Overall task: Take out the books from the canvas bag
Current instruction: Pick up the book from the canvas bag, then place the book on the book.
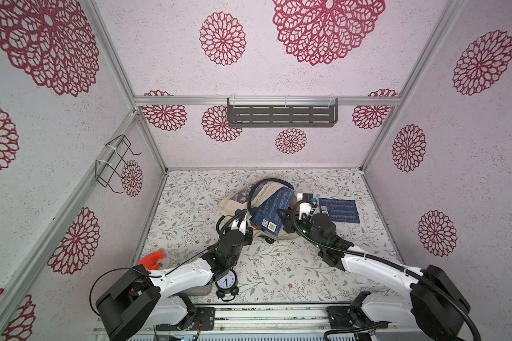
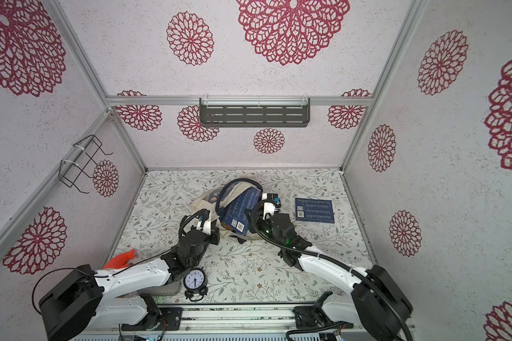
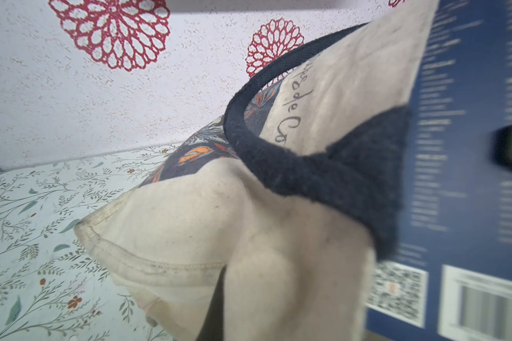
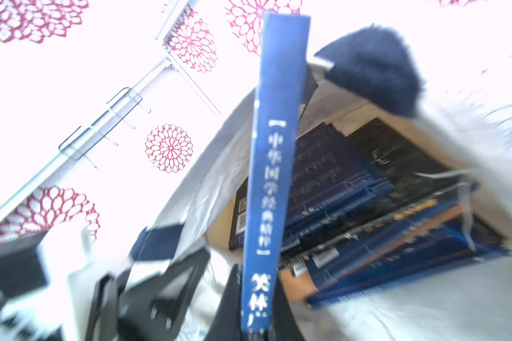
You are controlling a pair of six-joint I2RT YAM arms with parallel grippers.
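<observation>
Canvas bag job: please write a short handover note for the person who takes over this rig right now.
Left tool: shut on the canvas bag near its mouth.
Right tool: shut on a navy book, tilted at the bag's mouth under the handle loop.
Done: a second navy book lies flat on the table, right of the bag and apart from it.
To do: set the held book down, then take out the stack of books inside the bag.
</observation>
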